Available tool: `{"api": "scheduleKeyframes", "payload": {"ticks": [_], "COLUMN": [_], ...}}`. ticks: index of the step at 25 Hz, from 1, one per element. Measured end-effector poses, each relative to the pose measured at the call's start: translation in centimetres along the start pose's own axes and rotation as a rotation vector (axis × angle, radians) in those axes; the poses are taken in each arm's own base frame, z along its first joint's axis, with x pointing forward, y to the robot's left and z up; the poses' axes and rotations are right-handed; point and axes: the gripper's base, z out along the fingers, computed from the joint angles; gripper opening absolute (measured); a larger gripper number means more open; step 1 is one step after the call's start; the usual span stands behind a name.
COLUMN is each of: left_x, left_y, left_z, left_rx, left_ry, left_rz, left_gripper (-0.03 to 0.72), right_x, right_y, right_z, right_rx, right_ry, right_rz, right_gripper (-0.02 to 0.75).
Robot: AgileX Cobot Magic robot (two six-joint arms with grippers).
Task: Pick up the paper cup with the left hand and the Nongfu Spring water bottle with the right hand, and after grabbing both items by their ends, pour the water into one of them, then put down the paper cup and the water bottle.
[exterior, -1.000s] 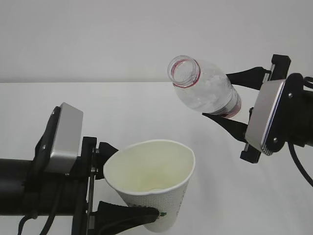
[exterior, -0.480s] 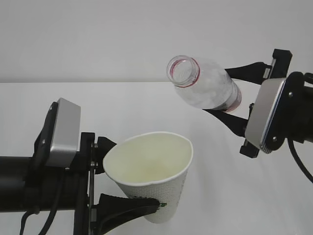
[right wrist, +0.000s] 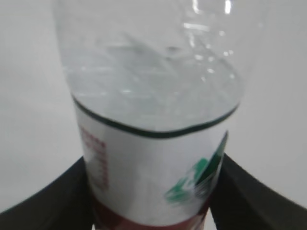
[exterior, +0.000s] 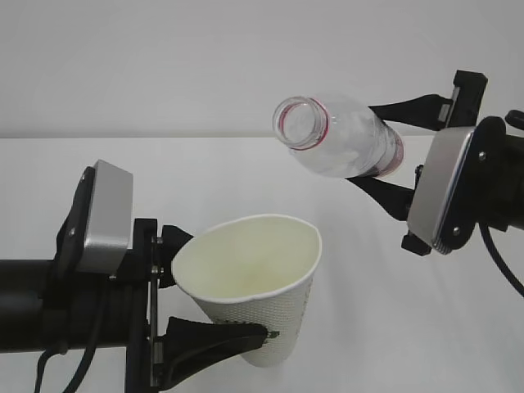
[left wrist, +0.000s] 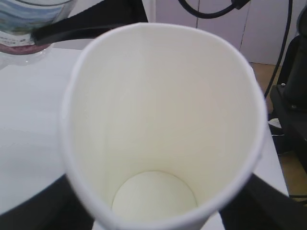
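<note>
Bottle mouth first: compared with a second ago, the Nongfu Spring water bottle [exterior: 342,139] has swung a little to the left and risen slightly, so its open neck now points more toward my exterior camera and sits closer above the paper cup [exterior: 255,286]. The cup has also risen slightly. I see no stream leaving the neck, and the left wrist view shows the cup's cream floor dry and bare, so I judge the pour has not started; the bottle is only nearing the horizontal, with its mouth up and to the right of the cup's rim rather than over it. The water [right wrist: 144,81] lies pooled along the bottle's lower wall, short of the neck as far as I can tell.

The right hand [exterior: 385,147] has its jaws spread fairly wide around the bottle's labelled end, one finger above and one below in the exterior view, both pressed against the label; that is a firm hold, not an empty opening. The left hand [exterior: 217,303] has its jaws likewise set wide, clamped on the cup's lower wall, squeezing the rim into an oval. Cup and bottle are both clear of the bench [exterior: 205,180], well apart from each other.
</note>
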Motion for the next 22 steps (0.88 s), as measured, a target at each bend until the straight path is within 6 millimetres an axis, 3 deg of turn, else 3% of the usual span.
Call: {"api": "scheduleKeyframes", "payload": {"ticks": [22], "left_x": [0.0], "left_y": [0.0], "left_z": [0.0], "left_rx": [0.001], "left_ry": [0.0], "left_rz": [0.0], "left_gripper": [0.513], "right_x": [-0.1], "right_y": [-1.2], "right_z": [0.6], "right_rx": [-0.049], "right_ry": [0.016], "right_rz": [-0.2], "right_gripper": [0.484]}}
